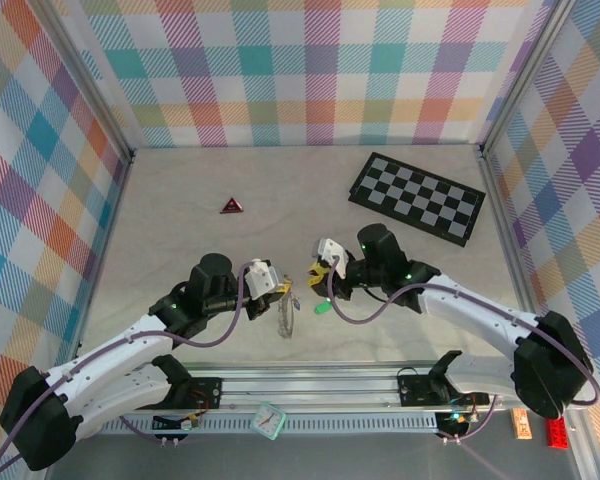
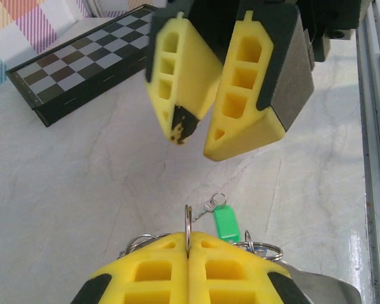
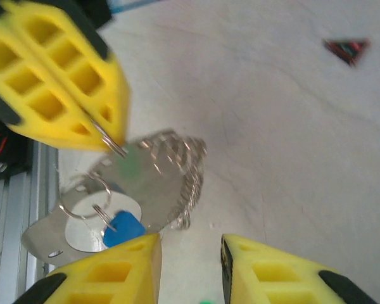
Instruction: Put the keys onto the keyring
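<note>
Little gap: left gripper, keyring, right gripper; bare table beyond

Left arm and right arm both reach inward from their bases, elbows bent, wrists nearly nose to nose. The left claw is squeezed tight, a thin ring of the keyring nipped between its tips. The right claw faces it just beside, jaws parted, gripping nothing.
</note>
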### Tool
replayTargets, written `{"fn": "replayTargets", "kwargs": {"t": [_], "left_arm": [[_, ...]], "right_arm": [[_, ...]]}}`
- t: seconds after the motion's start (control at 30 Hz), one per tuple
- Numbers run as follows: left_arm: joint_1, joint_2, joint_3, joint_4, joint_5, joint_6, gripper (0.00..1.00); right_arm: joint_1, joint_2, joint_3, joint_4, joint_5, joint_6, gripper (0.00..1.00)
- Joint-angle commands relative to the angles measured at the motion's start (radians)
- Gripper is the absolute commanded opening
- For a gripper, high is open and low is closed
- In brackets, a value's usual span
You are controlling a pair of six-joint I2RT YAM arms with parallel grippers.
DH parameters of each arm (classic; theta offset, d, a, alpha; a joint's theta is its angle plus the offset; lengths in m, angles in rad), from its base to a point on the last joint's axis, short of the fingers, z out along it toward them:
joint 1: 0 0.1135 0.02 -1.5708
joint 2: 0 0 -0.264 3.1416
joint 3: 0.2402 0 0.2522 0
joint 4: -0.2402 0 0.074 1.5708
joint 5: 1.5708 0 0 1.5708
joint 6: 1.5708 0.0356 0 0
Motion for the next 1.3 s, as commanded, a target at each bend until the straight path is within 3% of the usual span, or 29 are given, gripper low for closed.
{"fn": "replayTargets", "kwargs": {"t": [0.0, 0.3, 0.53, 0.83, 1.03, 1.27], "left_arm": [[-0.010, -0.017, 0.015, 0.029, -0.014, 0.004, 0.00], [-0.009, -0.009, 0.026, 0.032, -0.020, -0.006, 0.00], [-0.009, -0.005, 0.026, 0.034, -0.025, -0.006, 0.00], [-0.009, -0.004, 0.025, 0.030, -0.026, -0.005, 0.00], [-0.009, -0.004, 0.025, 0.026, -0.024, -0.005, 0.00], [-0.009, -0.001, 0.028, 0.025, -0.020, -0.003, 0.00]], "right_arm": [[0.004, -0.034, -0.020, -0.129, 0.183, 0.248, 0.31], [0.004, 0.008, 0.011, -0.355, 0.416, 0.633, 0.33], [0.004, 0.132, 0.055, -0.437, 0.342, 0.742, 0.33], [0.005, 0.278, 0.077, -0.320, 0.198, 0.888, 0.36], [0.005, 0.329, 0.083, -0.308, 0.269, 0.926, 0.36], [0.006, 0.380, 0.084, -0.262, 0.258, 0.951, 0.34]]}}
